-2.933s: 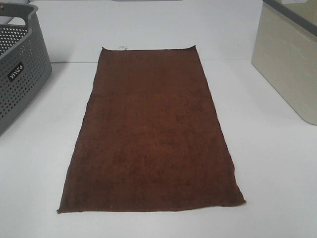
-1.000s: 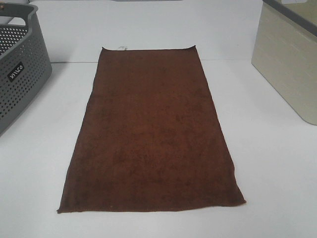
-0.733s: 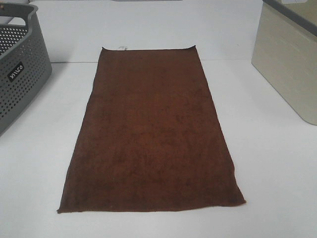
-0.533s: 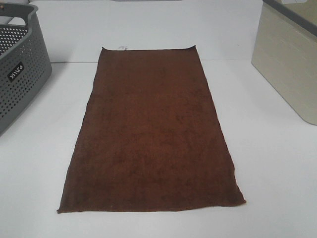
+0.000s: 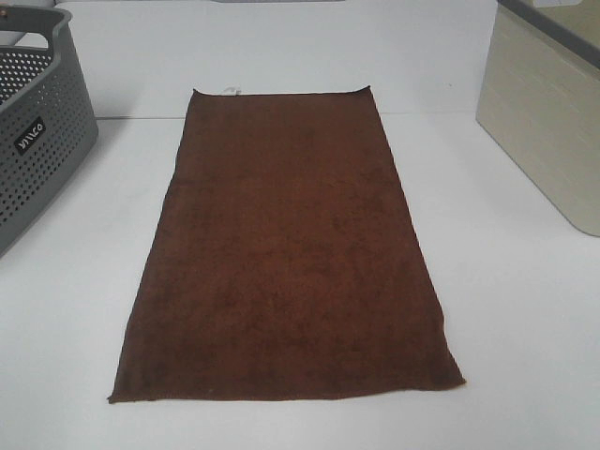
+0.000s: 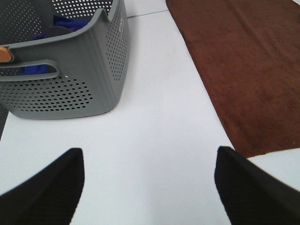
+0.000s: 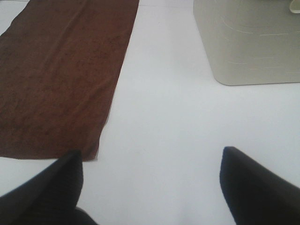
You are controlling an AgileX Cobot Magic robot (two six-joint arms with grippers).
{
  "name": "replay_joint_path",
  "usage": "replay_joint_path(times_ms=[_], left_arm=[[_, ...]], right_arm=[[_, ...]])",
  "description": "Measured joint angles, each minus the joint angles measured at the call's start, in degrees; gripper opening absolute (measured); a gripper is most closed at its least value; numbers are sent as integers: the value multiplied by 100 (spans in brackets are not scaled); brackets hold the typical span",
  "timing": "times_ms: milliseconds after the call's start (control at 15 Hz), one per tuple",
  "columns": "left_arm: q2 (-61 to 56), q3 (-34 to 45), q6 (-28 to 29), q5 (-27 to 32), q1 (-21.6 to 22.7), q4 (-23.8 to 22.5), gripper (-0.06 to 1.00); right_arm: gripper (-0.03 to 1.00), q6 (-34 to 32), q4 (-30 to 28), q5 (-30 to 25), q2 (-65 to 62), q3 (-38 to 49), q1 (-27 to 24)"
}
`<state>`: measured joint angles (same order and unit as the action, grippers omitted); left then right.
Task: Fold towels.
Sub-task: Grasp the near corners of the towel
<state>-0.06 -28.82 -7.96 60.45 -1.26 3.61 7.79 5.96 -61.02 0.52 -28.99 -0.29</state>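
Note:
A dark reddish-brown towel (image 5: 286,248) lies flat and unfolded on the white table, long side running front to back, with a small white tag (image 5: 231,90) at its far short edge. Neither gripper shows in the high view. In the left wrist view my left gripper (image 6: 150,187) is open and empty above the bare table, left of the towel's (image 6: 243,70) near corner. In the right wrist view my right gripper (image 7: 152,187) is open and empty above the bare table, right of the towel's (image 7: 61,75) near corner.
A grey perforated basket (image 5: 33,141) stands at the far left; the left wrist view shows the basket (image 6: 65,79) holding blue-purple cloth (image 6: 70,23). A beige bin (image 5: 548,122) stands at the far right, also in the right wrist view (image 7: 248,42).

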Motion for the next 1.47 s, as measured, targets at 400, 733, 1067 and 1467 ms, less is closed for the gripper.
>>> replay_joint_path(times_ms=[400, 733, 1067, 1467], left_arm=[[1501, -86, 109, -2326, 0, 579, 73], [4160, -46, -160, -3140, 0, 2406, 73], [6875, -46, -2172, -3180, 0, 4435, 73], [9586, -378, -4521, -2819, -103, 6875, 73]], right_arm=[[76, -338, 11, 567, 1713, -315, 0], [76, -435, 493, 1094, 3879, -315, 0], [76, -97, 1129, 1788, 6096, -315, 0], [76, 2292, 3478, 2469, 8451, -441, 0]])
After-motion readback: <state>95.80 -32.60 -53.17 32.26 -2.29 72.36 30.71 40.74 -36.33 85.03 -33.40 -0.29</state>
